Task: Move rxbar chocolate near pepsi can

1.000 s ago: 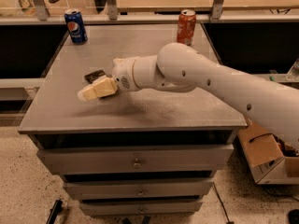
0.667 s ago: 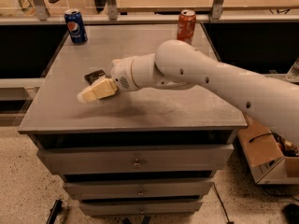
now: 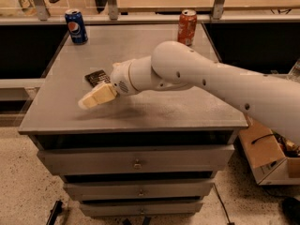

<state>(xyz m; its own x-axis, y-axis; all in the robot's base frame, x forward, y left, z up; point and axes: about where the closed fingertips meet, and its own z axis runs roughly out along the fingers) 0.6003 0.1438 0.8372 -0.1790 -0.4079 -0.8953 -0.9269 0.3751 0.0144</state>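
Observation:
The rxbar chocolate point(image 3: 96, 77), a small dark flat bar, lies on the grey table top point(image 3: 154, 111) left of centre. My gripper point(image 3: 96, 96), cream-coloured at the end of the white arm, hovers just in front of the bar, toward the table's front-left edge, and points left. The bar's right end is partly hidden behind the wrist. The pepsi can point(image 3: 76, 26), blue with a round logo, stands upright at the far-left corner of the table, well behind the bar.
A red-orange soda can point(image 3: 187, 27) stands upright at the back right of the table. The table is a drawer cabinet point(image 3: 136, 164). A cardboard box point(image 3: 267, 156) sits on the floor to the right. A railing runs behind the table.
My gripper has dropped slightly toward the table's front edge. The bar and both cans have not moved.

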